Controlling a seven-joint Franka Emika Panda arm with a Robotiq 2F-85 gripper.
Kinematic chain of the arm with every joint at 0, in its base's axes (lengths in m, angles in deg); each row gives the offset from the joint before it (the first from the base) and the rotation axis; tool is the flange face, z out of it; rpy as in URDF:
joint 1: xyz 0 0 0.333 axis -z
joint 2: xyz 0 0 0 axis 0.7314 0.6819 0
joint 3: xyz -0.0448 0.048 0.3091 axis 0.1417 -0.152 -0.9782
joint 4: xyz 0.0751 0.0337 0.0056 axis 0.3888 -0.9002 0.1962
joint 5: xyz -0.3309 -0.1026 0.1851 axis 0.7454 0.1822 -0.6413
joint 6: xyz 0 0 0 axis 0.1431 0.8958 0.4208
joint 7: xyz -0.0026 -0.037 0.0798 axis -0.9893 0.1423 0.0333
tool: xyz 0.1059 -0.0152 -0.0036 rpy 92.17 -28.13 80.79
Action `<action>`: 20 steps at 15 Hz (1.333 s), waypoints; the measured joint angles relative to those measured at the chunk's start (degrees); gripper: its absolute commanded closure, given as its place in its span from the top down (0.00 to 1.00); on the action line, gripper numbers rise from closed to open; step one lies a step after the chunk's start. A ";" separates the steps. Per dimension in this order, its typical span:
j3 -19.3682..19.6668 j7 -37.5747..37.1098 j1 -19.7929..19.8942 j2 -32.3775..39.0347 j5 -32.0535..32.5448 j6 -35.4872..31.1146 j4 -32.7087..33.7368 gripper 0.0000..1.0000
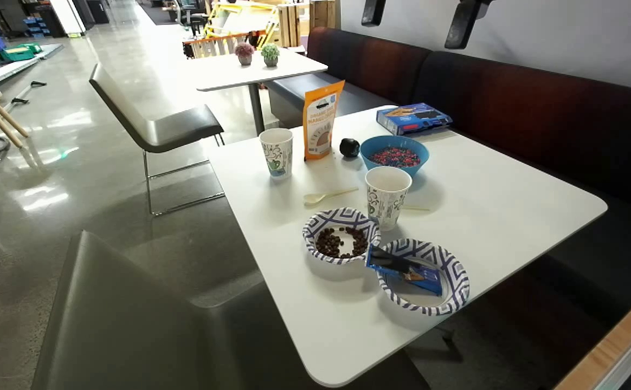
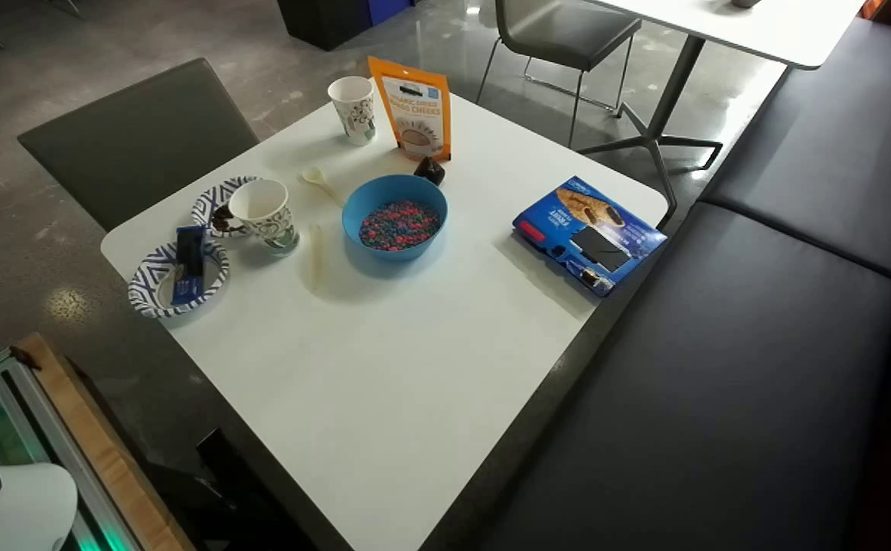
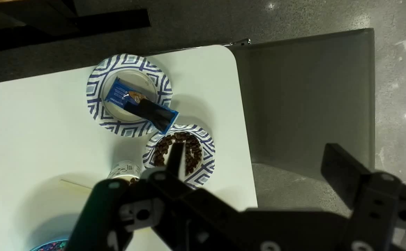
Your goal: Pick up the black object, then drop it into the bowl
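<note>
One roundish black object (image 1: 349, 148), direction and long axis unclear, jaws wide apart.

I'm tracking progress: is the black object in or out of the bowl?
Out: both exterior views show the black object on the table, outside the blue bowl.

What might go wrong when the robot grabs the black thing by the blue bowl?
The black lump sits close to both the bag and the bowl, so the open gripper might knock the bag over or nudge the bowl. The bowl holds lots of small bits; dropping the lump in might make some bounce out.
</note>
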 measured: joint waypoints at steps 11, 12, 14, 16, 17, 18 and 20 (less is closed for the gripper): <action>1.21 4.39 3.58 12.65 4.79 -1.62 11.89 1.00; 1.88 5.52 3.93 14.54 4.79 -1.84 13.32 1.00; 3.38 8.36 4.52 18.31 4.81 -3.68 15.61 1.00; 5.06 12.06 5.20 21.87 5.31 -5.82 17.03 1.00; 5.90 14.17 5.67 23.50 5.89 -7.14 17.45 1.00; 6.70 16.34 6.12 24.99 7.12 -8.94 17.66 1.00; 7.94 20.65 6.99 27.73 9.84 -13.15 17.84 1.00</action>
